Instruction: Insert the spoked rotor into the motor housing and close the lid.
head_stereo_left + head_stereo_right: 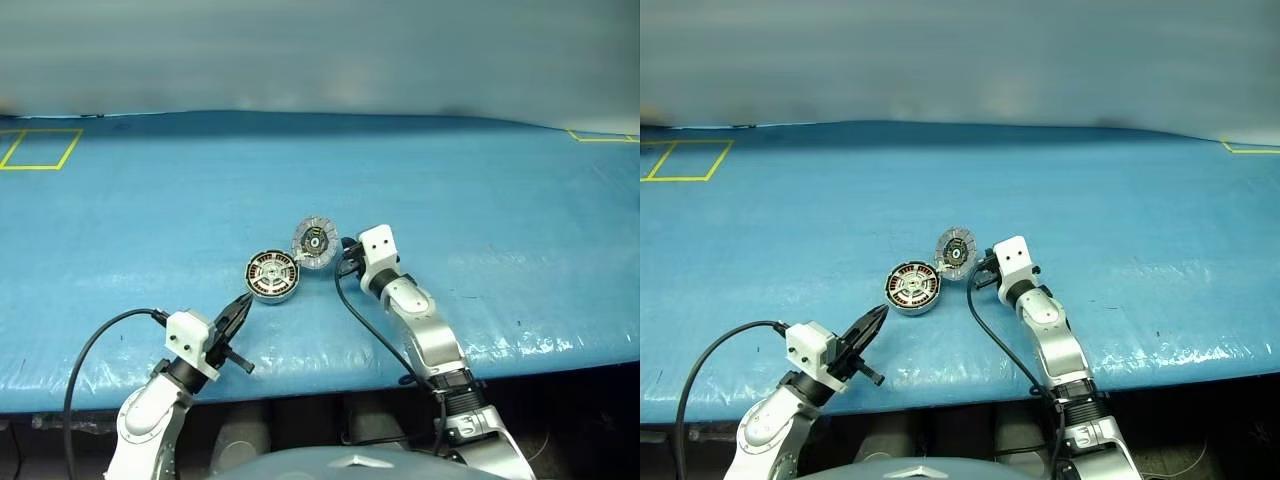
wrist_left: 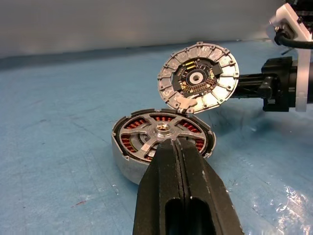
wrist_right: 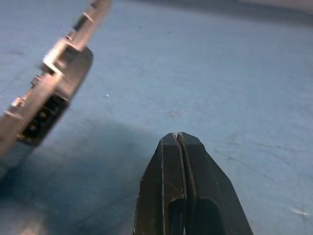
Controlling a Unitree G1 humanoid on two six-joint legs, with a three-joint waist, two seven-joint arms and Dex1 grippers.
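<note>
Just ahead of the left gripper's [image 2: 181,147] pressed-together, empty fingers sits the motor housing [image 2: 161,147] on the tabletop [image 1: 150,220], spoked rotor [image 2: 164,133] already seated. Beyond stands the lid [image 2: 198,78] propped open; behind it the right gripper [image 3: 178,139], also pinched shut, seems nearer for tipping it closed. The right wrist view alone shows the lid edge-on.

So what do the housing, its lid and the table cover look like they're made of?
The motor housing looks like bare grey metal with a dull machined wall, copper-brown windings showing inside. The lid, standing open, looks like the same grey metal, its rim cut into shiny segments around a dark centre. The table cover looks like blue plastic sheet, glossy and wrinkled.
</note>
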